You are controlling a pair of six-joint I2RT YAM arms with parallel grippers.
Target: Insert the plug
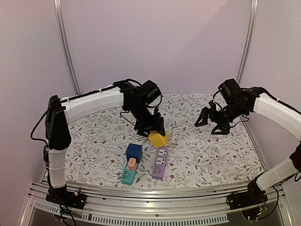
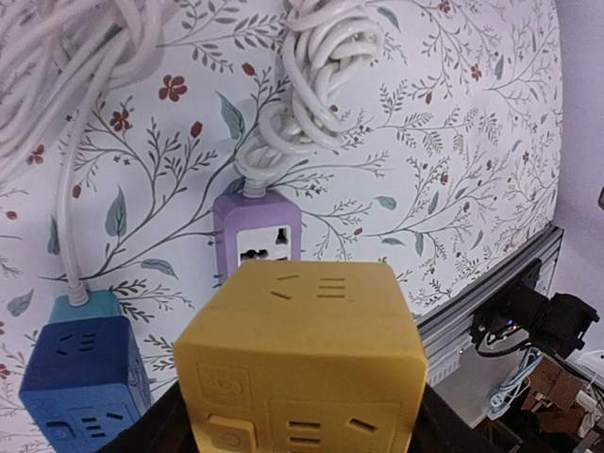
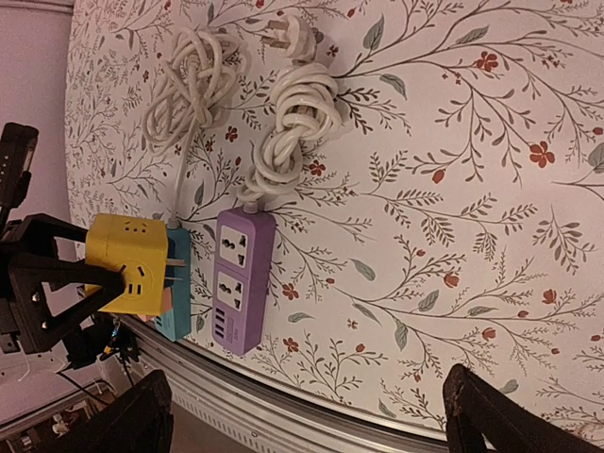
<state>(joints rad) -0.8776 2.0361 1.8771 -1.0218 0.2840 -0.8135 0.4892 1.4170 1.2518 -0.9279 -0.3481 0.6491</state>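
A yellow cube plug (image 1: 158, 139) hangs above the floral table, and my left gripper (image 1: 153, 129) is shut on it. In the left wrist view the cube (image 2: 302, 359) fills the lower frame between dark fingers (image 2: 142, 429). Its two metal prongs (image 3: 177, 272) point toward the table in the right wrist view. Just below and ahead lies a purple power strip (image 1: 160, 163) (image 2: 257, 231) (image 3: 241, 278), sockets up. My right gripper (image 1: 214, 123) hovers at the right, away from everything, open and empty, its fingertips (image 3: 500, 415) far apart.
A blue socket cube (image 1: 133, 152) and a teal strip (image 1: 128, 175) carrying a pink plug (image 1: 132, 164) sit left of the purple strip. Coiled white cables (image 3: 297, 113) (image 3: 193, 85) lie behind. The aluminium rail (image 1: 150, 193) marks the near table edge.
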